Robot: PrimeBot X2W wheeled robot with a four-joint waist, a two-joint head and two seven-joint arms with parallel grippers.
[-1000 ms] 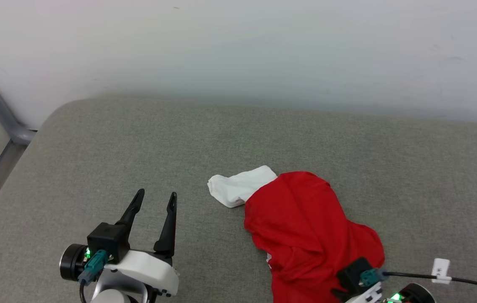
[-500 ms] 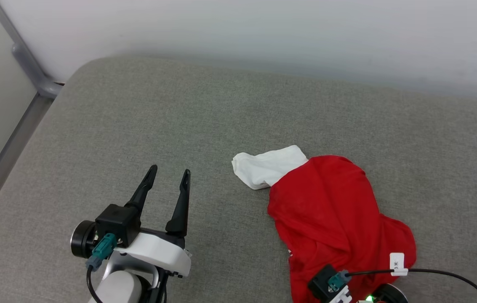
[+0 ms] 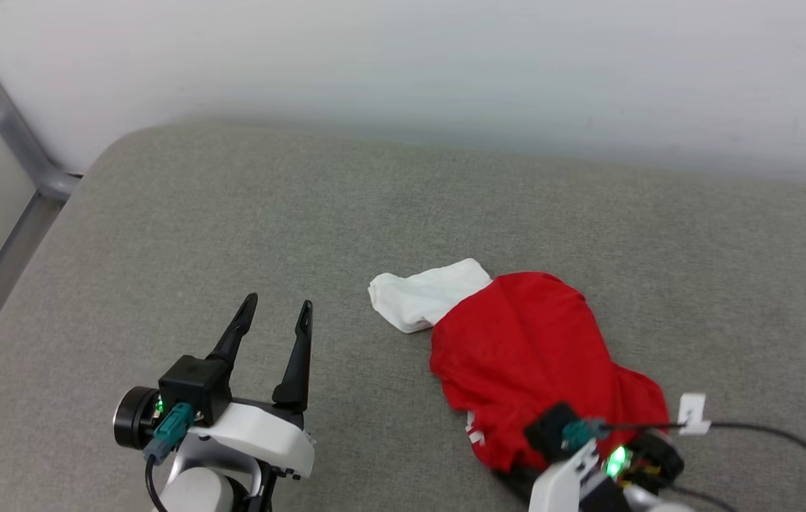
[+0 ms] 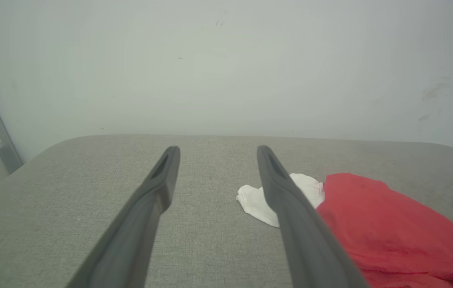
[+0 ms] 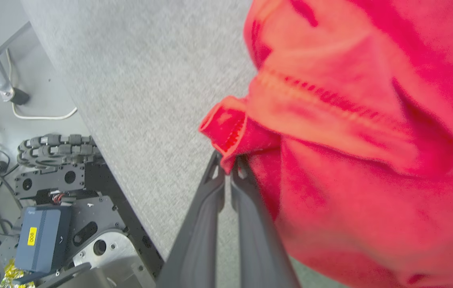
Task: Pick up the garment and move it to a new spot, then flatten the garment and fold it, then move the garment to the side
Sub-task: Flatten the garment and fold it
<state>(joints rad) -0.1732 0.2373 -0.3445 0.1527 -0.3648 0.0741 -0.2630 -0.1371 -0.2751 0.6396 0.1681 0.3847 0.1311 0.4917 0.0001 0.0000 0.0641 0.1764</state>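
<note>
The garment is a red shirt with one white sleeve, lying crumpled on the grey padded surface, right of centre. In the right wrist view my right gripper is shut on a folded red hem edge of the garment, close to the surface's near edge. In the head view that wrist sits at the garment's near end, its fingers hidden by cloth. My left gripper stands open and empty to the garment's left; in its own view, the left gripper points toward the wall, the garment on its right.
A pale wall backs the surface. A grey metal rail runs down past the far left corner. A black cable with a white tag trails from the right wrist. Below the near edge, the robot's base and wiring show.
My right gripper has shut on the garment's hem, and its wrist has come up further into the head view. The head camera has shifted. The left gripper stays open.
</note>
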